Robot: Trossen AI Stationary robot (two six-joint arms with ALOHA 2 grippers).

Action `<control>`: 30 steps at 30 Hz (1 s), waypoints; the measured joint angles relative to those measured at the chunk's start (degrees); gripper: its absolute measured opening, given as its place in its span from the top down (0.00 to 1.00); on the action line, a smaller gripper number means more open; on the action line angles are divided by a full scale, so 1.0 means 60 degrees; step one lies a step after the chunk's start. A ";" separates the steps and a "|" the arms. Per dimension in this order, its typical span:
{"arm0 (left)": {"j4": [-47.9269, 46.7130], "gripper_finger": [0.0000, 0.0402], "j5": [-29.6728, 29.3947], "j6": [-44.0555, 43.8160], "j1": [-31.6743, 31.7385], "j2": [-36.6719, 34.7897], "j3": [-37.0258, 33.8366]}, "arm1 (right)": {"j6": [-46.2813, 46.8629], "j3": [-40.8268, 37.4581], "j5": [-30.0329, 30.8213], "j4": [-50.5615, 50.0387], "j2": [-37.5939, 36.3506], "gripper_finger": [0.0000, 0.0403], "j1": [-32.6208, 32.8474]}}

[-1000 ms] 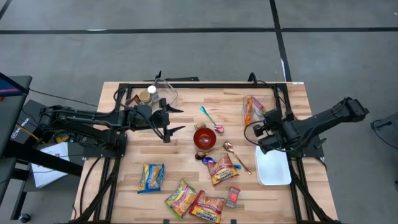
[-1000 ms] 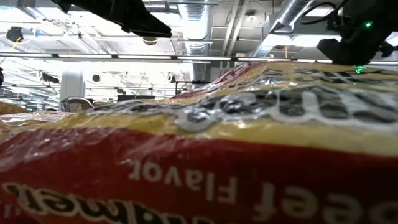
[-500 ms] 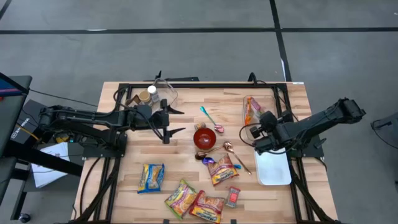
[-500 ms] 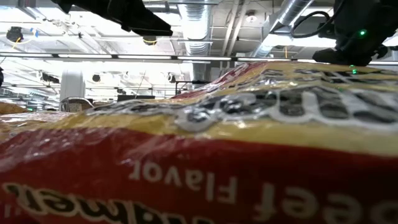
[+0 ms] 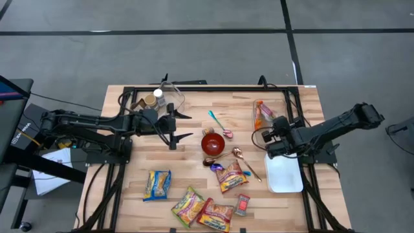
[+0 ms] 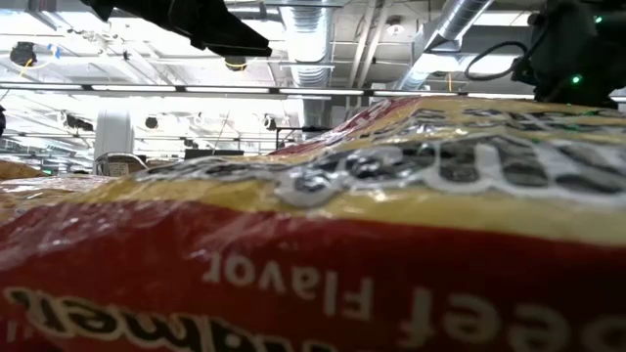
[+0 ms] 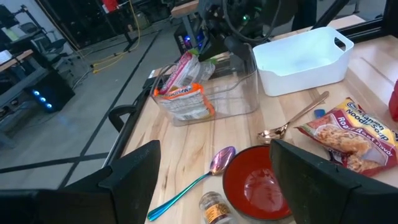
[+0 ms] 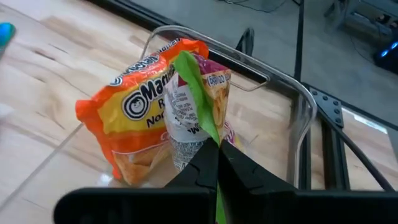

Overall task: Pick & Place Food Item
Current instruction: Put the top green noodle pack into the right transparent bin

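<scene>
Item 1: right tool [image 8: 217, 163] clamped on green-edged foil snack packet [image 8: 189, 93] over clear plastic bin [image 8: 298, 99]; step: placing; next: release. Left tool [image 5: 183, 125] wide, idle.

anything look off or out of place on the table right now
Yes: a noodle packet lies right against the low camera and blocks the lower half of its view. The right gripper is shut on a green-edged packet standing tilted in the clear bin. Other packets lie scattered at the table's near edge.

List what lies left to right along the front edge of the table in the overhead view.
Blue-and-yellow noodle packet → green-edged noodle packet → red-and-yellow noodle packet → small red packet → white bin.
</scene>
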 joint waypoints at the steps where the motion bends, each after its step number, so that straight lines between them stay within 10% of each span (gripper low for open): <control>1: 0.0006 0.26 0.0000 0.0000 0.0004 0.0000 0.0000 | -0.0247 -0.0036 -0.0010 0.0166 0.0010 1.00 -0.0084; 14: 0.0080 0.26 0.0000 0.0000 0.0004 0.0000 0.0000 | -0.3786 -0.0453 -0.0689 0.3206 0.0078 0.95 -0.0913; 30: 0.0065 0.26 0.0000 0.0000 0.0003 0.0000 0.0000 | -0.4190 -0.0450 -0.0869 0.3365 -0.0308 0.49 -0.1002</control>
